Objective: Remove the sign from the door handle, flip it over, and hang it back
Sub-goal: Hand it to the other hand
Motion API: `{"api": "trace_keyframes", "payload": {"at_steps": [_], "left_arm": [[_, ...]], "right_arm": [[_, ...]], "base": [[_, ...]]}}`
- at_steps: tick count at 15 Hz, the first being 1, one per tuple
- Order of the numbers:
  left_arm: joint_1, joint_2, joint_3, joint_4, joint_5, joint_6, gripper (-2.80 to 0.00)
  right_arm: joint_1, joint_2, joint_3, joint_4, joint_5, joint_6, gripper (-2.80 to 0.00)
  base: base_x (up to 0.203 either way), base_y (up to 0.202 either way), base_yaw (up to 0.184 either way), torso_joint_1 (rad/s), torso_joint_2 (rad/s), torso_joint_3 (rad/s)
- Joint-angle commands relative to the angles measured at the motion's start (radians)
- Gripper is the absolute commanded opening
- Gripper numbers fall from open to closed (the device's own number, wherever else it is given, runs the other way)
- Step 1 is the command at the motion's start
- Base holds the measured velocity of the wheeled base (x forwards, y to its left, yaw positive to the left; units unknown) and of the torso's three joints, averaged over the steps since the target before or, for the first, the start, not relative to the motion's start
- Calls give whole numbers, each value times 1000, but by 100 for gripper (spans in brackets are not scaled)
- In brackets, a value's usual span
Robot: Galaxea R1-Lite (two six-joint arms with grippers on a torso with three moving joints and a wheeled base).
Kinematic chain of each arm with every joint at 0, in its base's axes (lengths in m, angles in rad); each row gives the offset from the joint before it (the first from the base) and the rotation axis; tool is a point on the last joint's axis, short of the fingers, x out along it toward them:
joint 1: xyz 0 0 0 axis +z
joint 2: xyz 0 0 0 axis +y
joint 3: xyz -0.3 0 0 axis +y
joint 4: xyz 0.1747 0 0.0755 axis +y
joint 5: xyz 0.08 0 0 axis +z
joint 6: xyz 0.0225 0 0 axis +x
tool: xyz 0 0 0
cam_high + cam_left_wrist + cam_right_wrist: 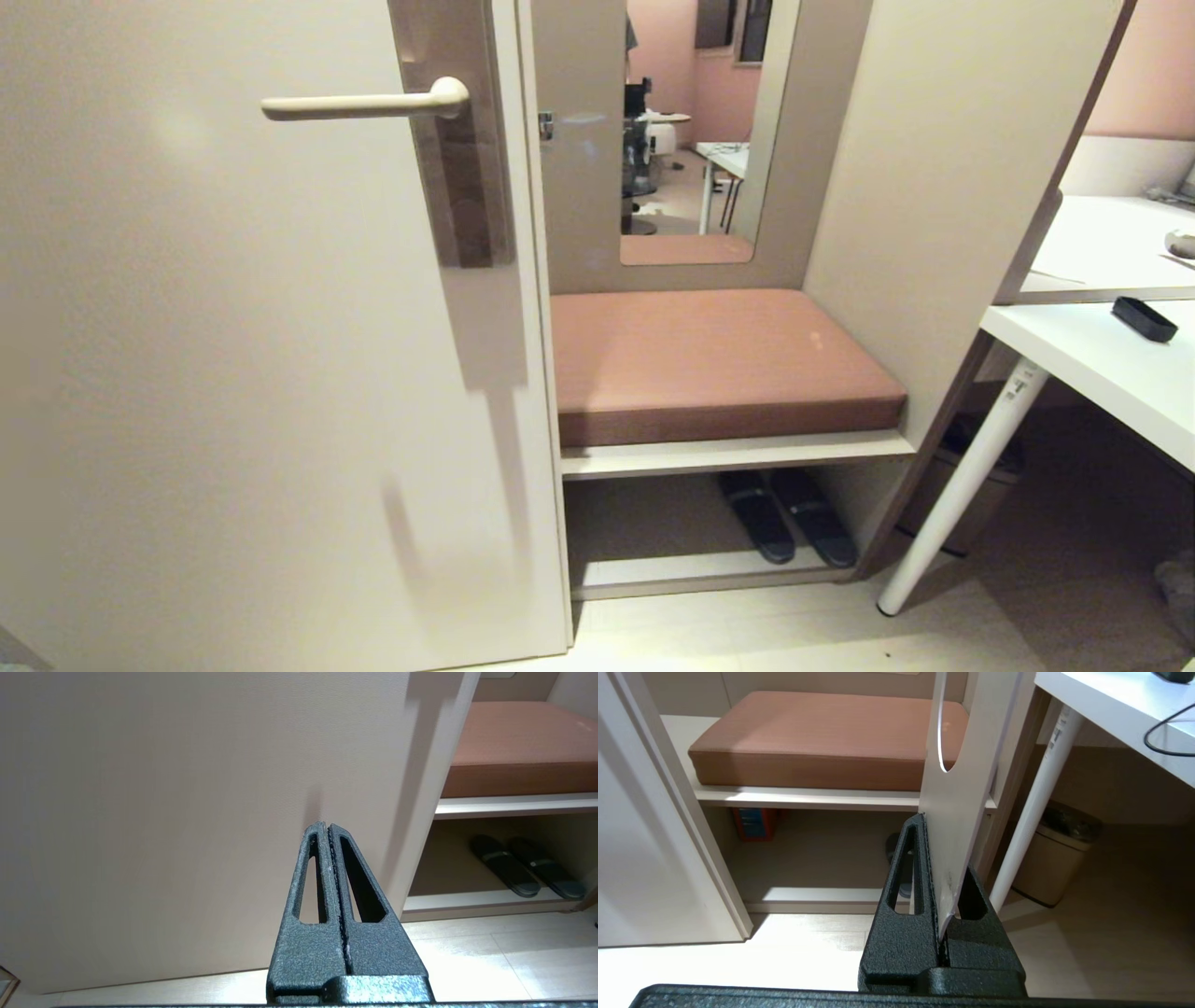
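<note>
The right gripper (pixel 931 826) is pinching the sign (pixel 959 788) low beside the bench, while the left gripper (pixel 328 828) is resting with jaws pressed together. The door handle (pixel 359 105) is standing bare, so the sign's hole should be lined up with the lever's free end.

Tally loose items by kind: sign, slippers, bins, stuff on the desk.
Sign: 1, clamped in the right hand, off the door handle
Slippers: 2, under the bench
Waste bin: 1, beside the desk leg
Black block on the desk: 1
Total: 5
</note>
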Motion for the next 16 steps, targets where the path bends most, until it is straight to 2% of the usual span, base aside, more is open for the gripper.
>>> {"api": "trace_keyframes", "payload": {"at_steps": [1, 16], "left_arm": [[1, 1, 0, 0, 0, 0, -280], [1, 1, 0, 0, 0, -1, -280]], "right_arm": [[1, 0, 0, 0, 0, 0, -280], [1, 0, 0, 0, 0, 0, -280]], "base": [[0, 0, 0, 0, 0, 0], [0, 0, 0, 0, 0, 0]]}}
